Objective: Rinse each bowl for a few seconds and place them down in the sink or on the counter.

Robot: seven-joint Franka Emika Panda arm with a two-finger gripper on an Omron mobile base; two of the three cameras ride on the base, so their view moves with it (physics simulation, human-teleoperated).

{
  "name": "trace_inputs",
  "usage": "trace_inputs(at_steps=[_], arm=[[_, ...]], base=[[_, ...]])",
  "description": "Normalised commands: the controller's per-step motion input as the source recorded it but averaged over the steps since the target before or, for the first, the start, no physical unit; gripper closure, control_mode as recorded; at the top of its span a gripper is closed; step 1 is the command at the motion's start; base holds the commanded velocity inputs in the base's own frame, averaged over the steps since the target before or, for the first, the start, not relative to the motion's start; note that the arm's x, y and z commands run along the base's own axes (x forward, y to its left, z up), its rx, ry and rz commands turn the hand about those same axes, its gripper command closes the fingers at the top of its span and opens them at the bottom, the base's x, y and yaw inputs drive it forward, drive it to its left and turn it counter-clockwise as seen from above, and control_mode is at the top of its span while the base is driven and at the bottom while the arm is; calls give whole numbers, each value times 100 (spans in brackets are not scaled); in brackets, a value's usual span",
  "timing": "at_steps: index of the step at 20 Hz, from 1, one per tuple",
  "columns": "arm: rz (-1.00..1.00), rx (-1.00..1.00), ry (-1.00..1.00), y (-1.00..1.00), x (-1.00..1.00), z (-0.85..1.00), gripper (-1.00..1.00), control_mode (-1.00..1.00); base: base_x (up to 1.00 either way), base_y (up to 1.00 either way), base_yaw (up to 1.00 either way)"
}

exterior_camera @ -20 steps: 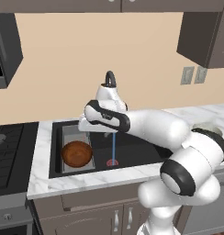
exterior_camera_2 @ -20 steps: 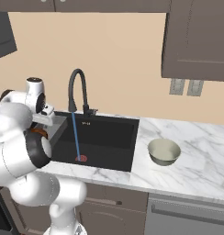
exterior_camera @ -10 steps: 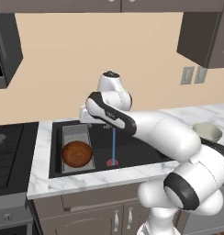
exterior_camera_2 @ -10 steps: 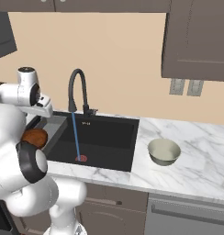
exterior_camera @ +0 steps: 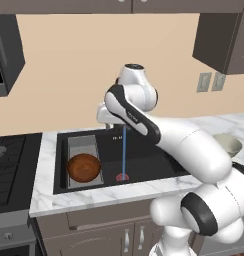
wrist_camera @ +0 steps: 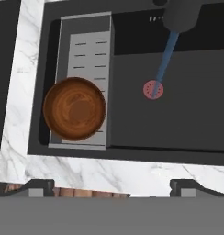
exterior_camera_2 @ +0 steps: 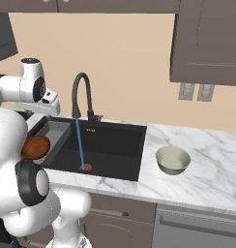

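Inside, round wood-grained bowl (wrist_camera: 75, 109) on ribbed tray (wrist_camera: 88, 50).

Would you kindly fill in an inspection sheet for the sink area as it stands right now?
Surface: white marble counter around a black sink.
Job's things: brown bowl sits on the grey tray in the sink; cream bowl stands on the counter to the sink's right.
Water: a stream runs from the faucet onto the red drain.
Clutter: nothing seen.
Pincer: pincer open, empty, high above the sink's front edge.
Cables: nothing seen.
Surroundings: stovetop, wall outlets, dark upper cabinets.
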Motion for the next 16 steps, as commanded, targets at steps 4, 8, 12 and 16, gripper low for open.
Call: trace_inputs(at_steps=[4,8,12,16], arm=[[0,-1,0,-40,-25,31,-100,-100],[0,-1,0,-41,-20,32,-100,-100],[-1,0,0,-40,-20,27,-100,-100],[-5,-2,0,-34,-20,14,-100,-100]], base=[[0,0,0],[0,0,0],[0,0,0],[0,0,0]])
